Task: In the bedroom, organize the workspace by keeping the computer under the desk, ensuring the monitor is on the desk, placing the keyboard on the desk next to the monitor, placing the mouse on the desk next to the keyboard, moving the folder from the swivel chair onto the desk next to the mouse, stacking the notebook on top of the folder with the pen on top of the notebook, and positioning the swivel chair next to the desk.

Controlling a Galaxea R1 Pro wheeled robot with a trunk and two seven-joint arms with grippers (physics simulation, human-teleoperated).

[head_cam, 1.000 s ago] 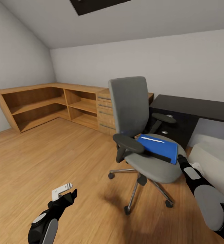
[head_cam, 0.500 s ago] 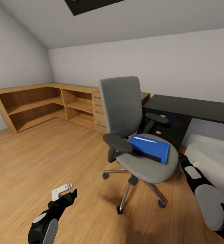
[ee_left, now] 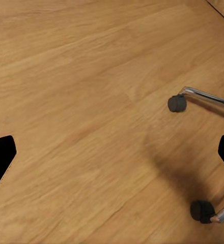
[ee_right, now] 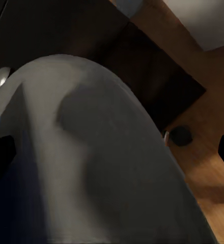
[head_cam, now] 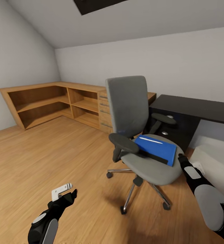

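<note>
Folder [head_cam: 156,148] lies flat on the swivel chair [head_cam: 139,135] seat, toward the seat's right side, blue face up with a black edge along its near side. Pen [head_cam: 151,140] rests on top of the folder, near its far edge, touching it. Can't make out a separate notebook under the pen. Chair stands on the wood floor [head_cam: 40,162] mid-room, backrest upright, near armrest overhanging the seat's left edge; its casters [ee_left: 177,103] and chrome spokes sit on bare planks in the left wrist view. Desk [head_cam: 193,108] is just behind and right of the chair, black top with the drawer unit under its left end, close to the chair's far armrest. Large pale piece of furniture, probably the bed [head_cam: 217,166], stands on the floor right of the chair, near the desk; partly cut off by the frame. Low light-wood cabinets [head_cam: 54,105] run along the far left walls, well apart from the chair. Right gripper [head_cam: 180,158] is right at the seat's right rim, just beside the folder's near right corner; right wrist view has both fingertips [ee_right: 1,155] wide apart with the seat cushion between them, not clamped on anything. Left gripper [head_cam: 65,192] hangs low over the floor, near left, well clear of the chair, fingers spread, nothing held.
</note>
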